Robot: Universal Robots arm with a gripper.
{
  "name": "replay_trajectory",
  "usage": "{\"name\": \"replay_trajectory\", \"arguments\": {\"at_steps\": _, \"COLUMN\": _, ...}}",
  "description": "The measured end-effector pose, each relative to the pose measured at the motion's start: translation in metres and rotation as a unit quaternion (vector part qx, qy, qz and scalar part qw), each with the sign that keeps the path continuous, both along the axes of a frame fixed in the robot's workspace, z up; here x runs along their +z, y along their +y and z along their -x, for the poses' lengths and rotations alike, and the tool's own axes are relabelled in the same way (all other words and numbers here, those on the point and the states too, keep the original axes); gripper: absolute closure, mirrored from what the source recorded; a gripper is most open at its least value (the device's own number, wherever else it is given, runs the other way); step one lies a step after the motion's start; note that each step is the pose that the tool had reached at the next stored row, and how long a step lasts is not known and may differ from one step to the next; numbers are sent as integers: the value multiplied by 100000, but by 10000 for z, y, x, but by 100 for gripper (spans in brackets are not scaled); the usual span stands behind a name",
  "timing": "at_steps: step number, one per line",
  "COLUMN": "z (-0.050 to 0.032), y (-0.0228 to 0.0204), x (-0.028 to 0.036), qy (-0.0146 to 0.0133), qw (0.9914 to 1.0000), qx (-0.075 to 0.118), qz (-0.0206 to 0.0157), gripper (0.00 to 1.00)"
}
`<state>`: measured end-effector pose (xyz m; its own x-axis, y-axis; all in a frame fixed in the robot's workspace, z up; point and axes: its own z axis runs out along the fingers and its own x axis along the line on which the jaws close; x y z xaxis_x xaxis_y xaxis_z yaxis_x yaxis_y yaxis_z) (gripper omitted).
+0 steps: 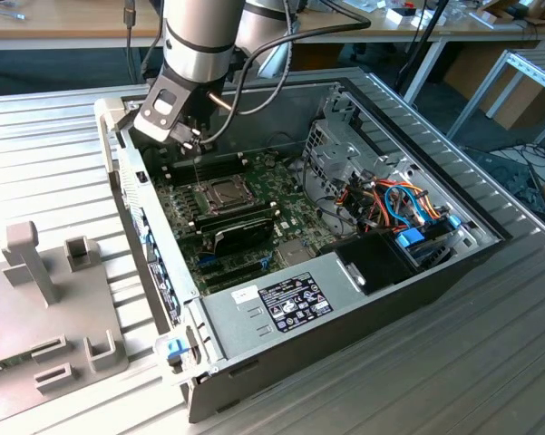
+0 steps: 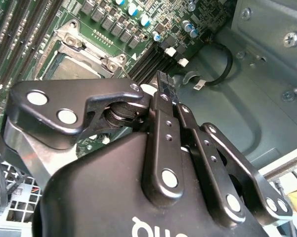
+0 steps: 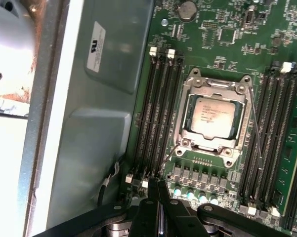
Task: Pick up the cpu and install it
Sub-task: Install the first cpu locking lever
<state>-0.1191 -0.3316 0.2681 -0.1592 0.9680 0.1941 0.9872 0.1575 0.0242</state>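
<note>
Lab: opened computer case (image 1: pixel 345 331) on ribbed bench (image 1: pixel 417 381) (cabled desks (image 1: pixel 63 23) behind).

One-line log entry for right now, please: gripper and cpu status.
gripper: jaws shut, nothing between | position: above board, by memory slots beside socket | cpu: sitting in socket

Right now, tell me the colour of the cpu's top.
The cpu is pale silver-grey, clearest in the first wrist view.
</note>
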Motion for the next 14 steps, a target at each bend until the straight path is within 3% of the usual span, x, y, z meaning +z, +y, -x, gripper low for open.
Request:
{"name": "replay_trajectory", "arguments": {"at_steps": 2, "z": -1, "y": 0, "x": 0, "qy": -1, "qw": 99990, "qx": -1357, "qz": 499, "gripper": 89}}
{"name": "replay_trajectory", "arguments": {"at_steps": 7, "z": 0, "y": 0, "x": 1, "qy": 10, "qw": 99903, "qx": -4235, "qz": 1184, "gripper": 89}}
{"name": "replay_trajectory", "arguments": {"at_steps": 11, "z": 0, "y": 0, "x": 0, "qy": 25, "qw": 99775, "qx": -6528, "qz": 1497, "gripper": 89}}
{"name": "replay_trajectory", "arguments": {"at_steps": 14, "z": -1, "y": 0, "x": 0, "qy": 25, "qw": 99616, "qx": -8557, "qz": 1873, "gripper": 89}}
